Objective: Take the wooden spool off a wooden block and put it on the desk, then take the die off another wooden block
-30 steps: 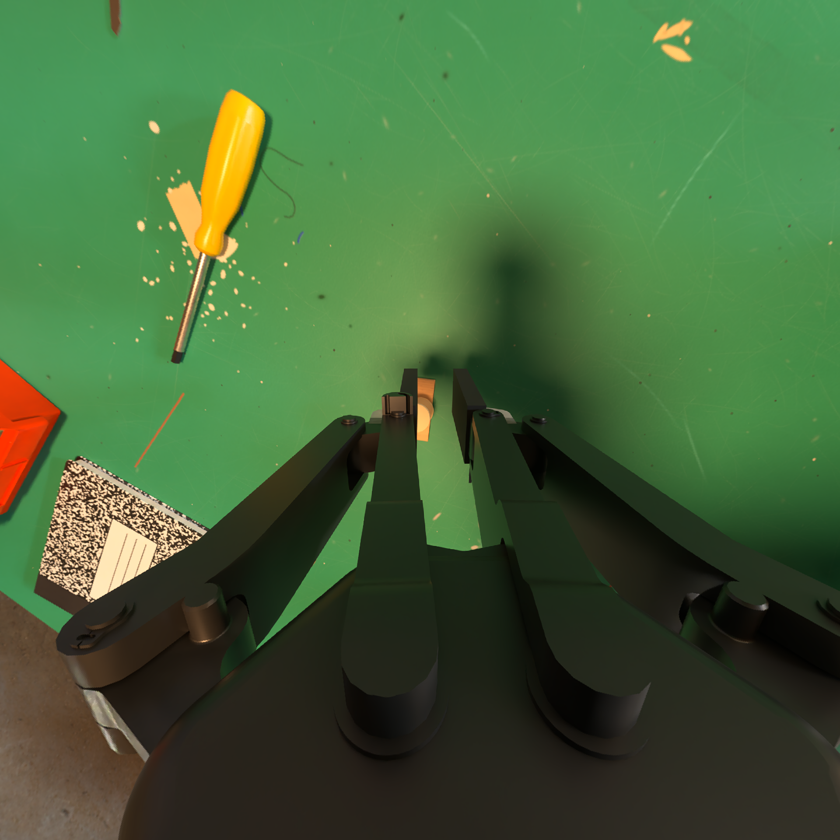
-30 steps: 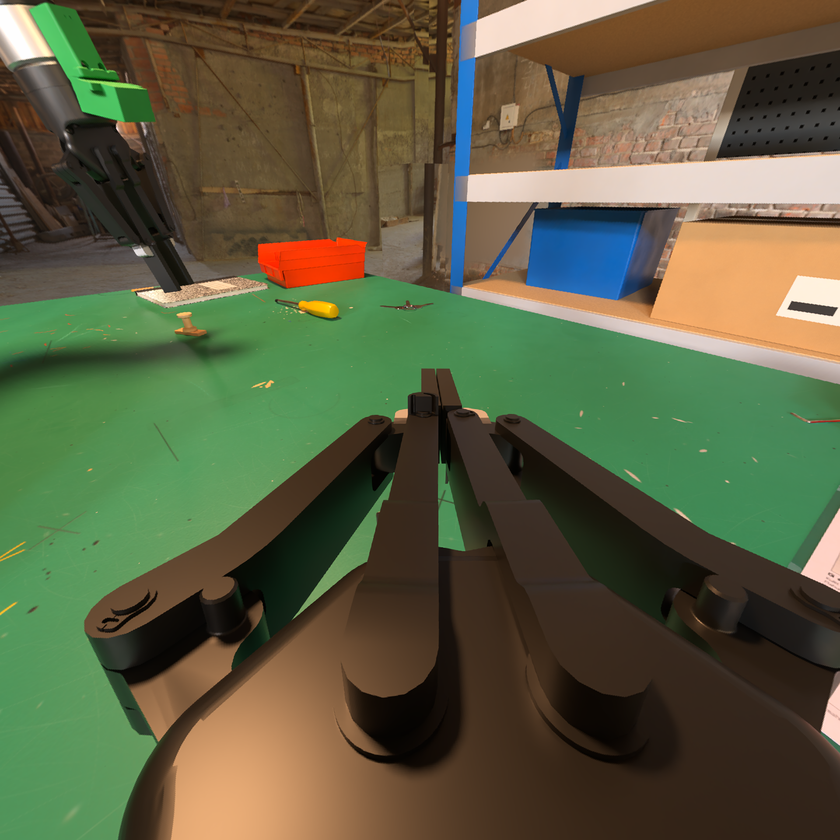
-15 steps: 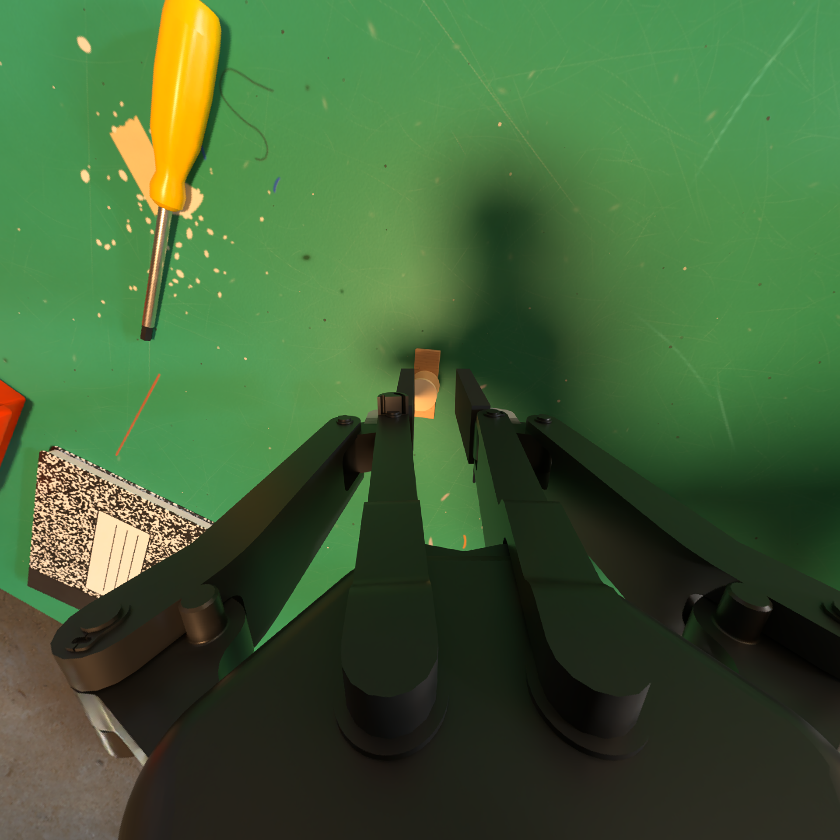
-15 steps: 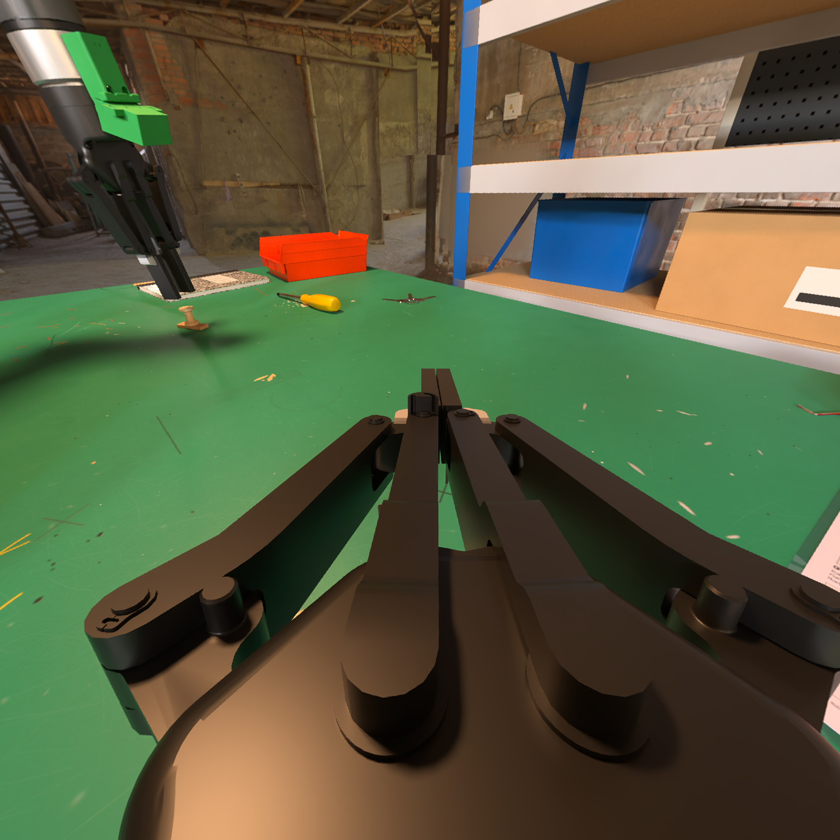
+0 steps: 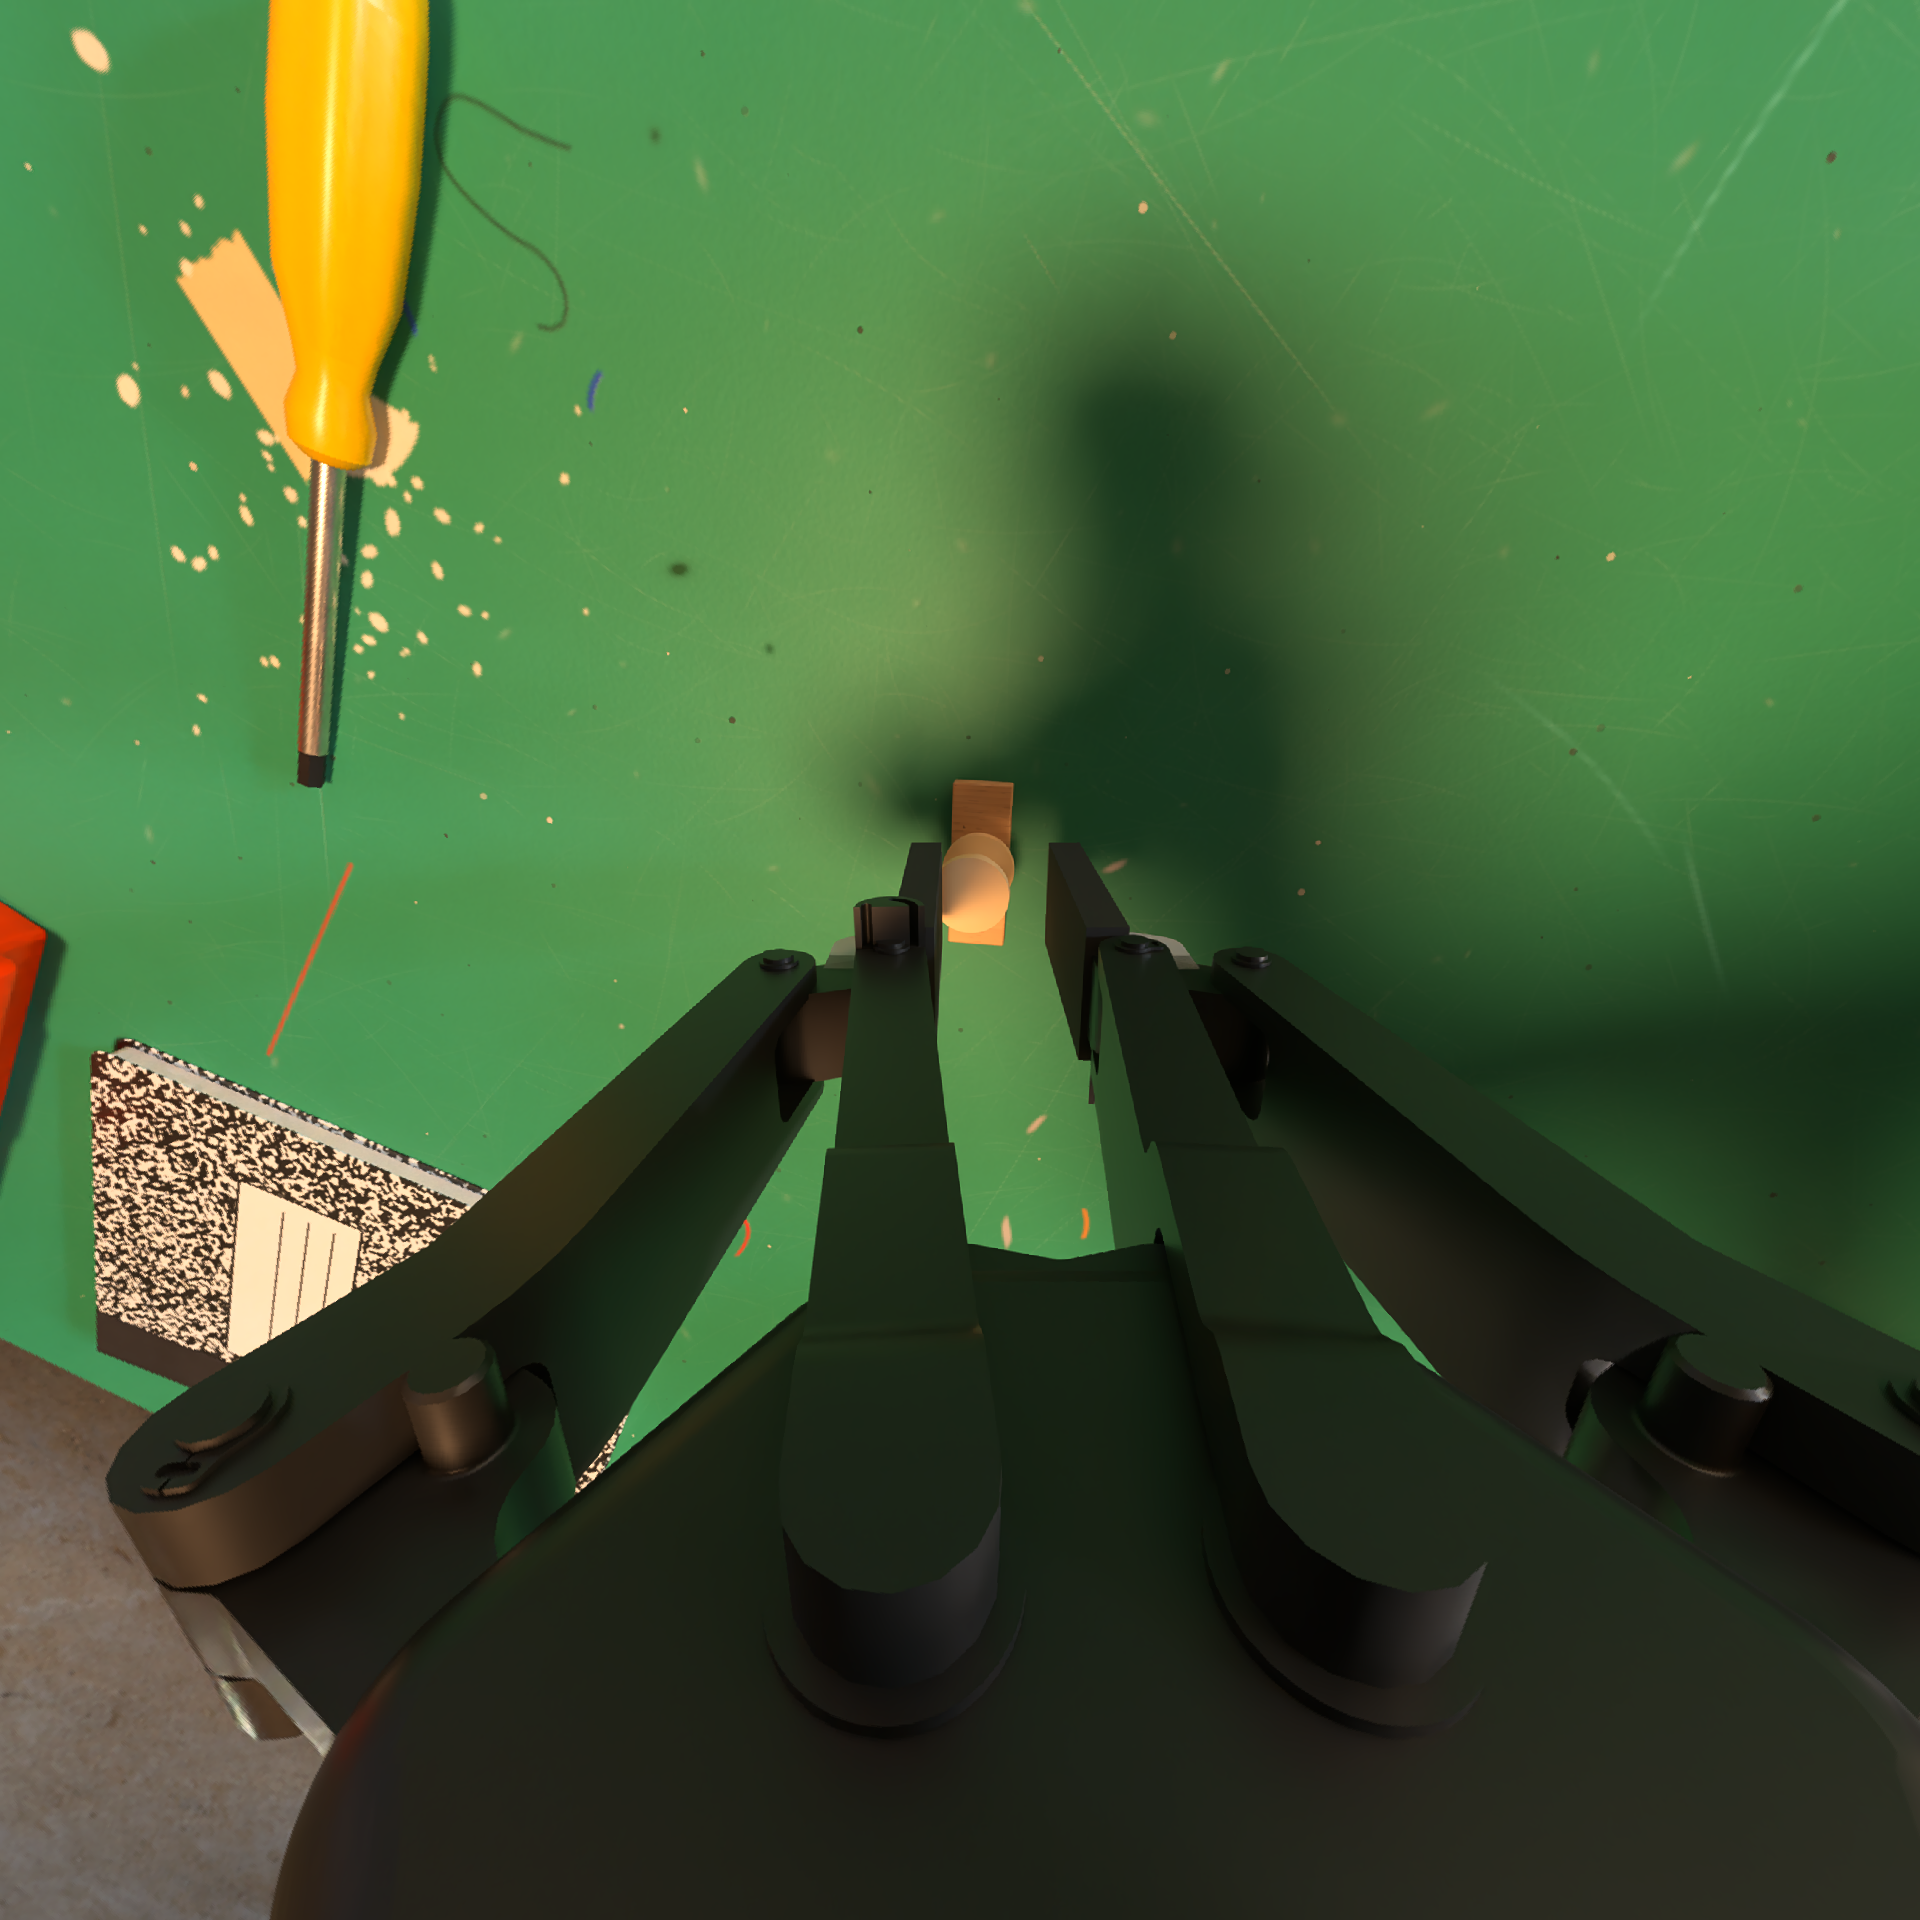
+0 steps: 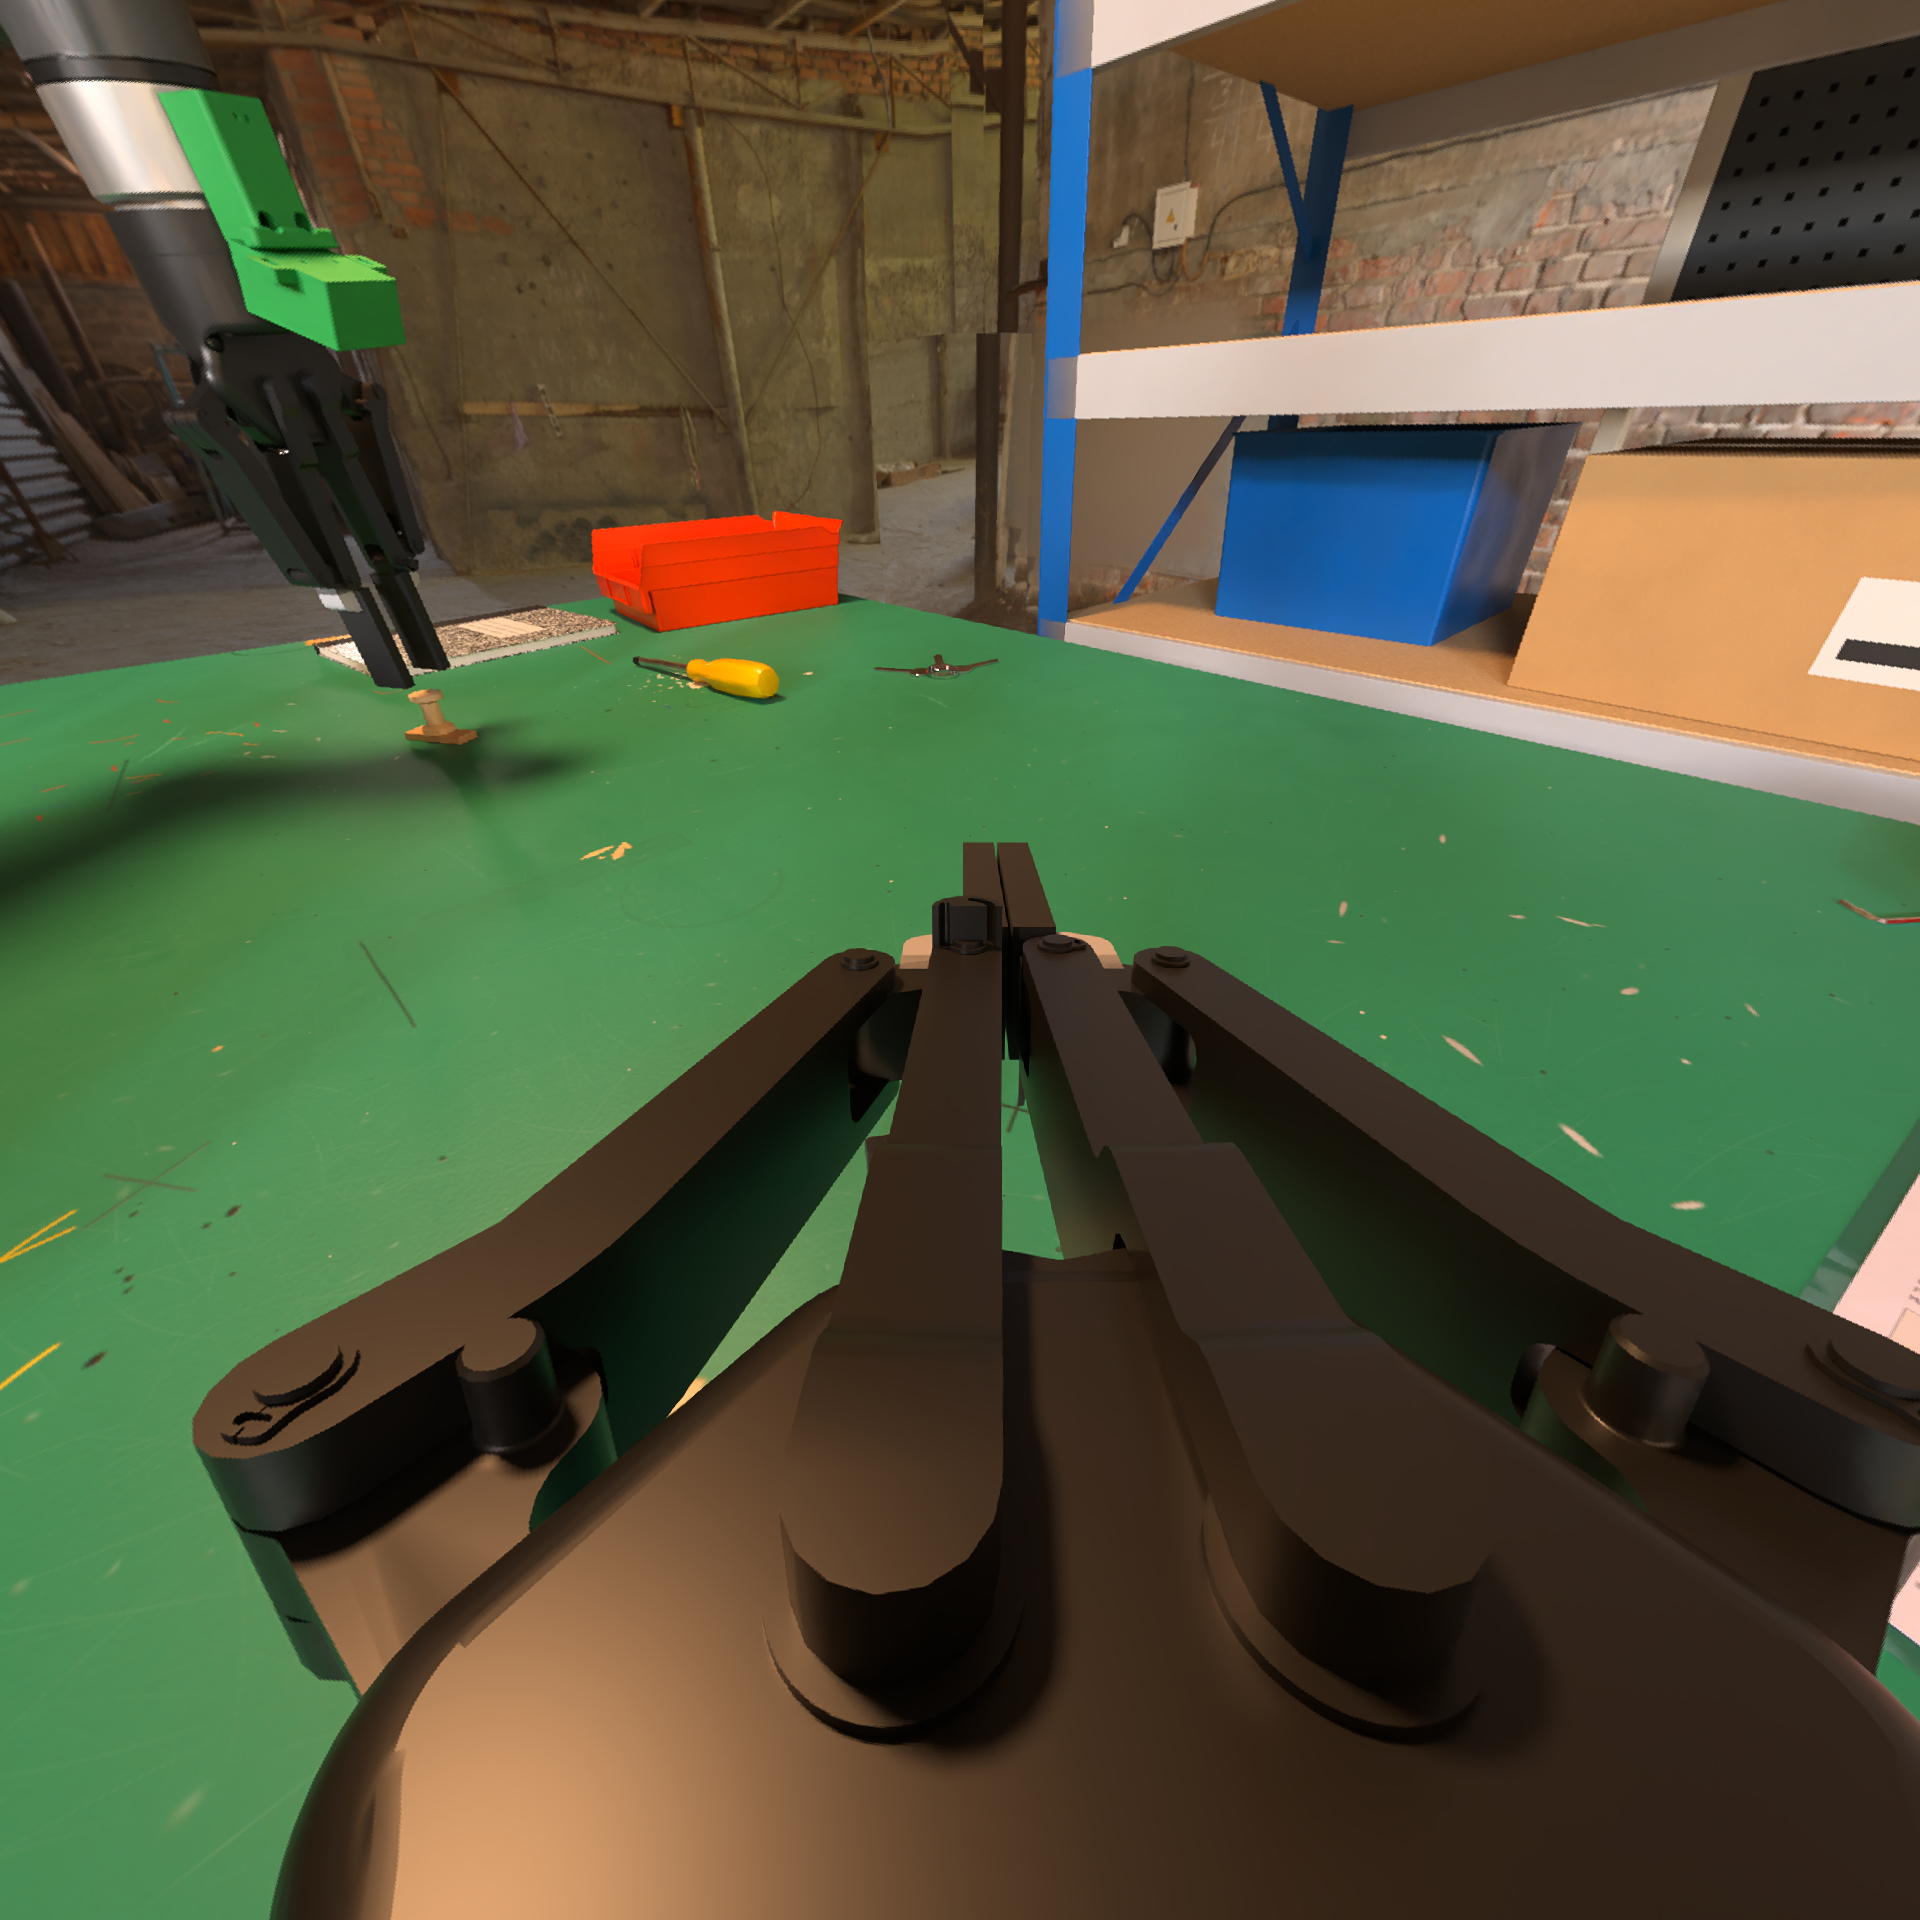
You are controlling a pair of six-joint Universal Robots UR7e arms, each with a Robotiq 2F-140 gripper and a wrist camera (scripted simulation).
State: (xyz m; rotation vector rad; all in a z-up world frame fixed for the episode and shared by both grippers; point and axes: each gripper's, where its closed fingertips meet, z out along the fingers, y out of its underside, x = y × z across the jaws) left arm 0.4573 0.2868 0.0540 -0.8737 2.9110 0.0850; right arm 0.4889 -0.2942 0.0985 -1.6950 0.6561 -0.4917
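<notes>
Scuffed green desk (image 6: pixel 1247 831) in a brick warehouse, left gripper (image 5: pixel 992 883) spread apart above the wooden spool (image 5: pixel 977 883), right gripper (image 6: pixel 995 883) pinched together on nothing.

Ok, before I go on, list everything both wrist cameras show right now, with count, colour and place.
wooden spool: 1, pale wood, on the block
wooden block: 1, tan, on the desk
desk: 1, green
screwdriver: 1, yellow handle, far left
notebook: 1, speckled black-white, desk edge
bin: 1, red, desk's far edge
shelving: 1, blue-white, beside the desk
crate: 1, blue, on shelf
carton: 1, brown, on shelf
left gripper: open, above spool
right gripper: shut, empty
</notes>
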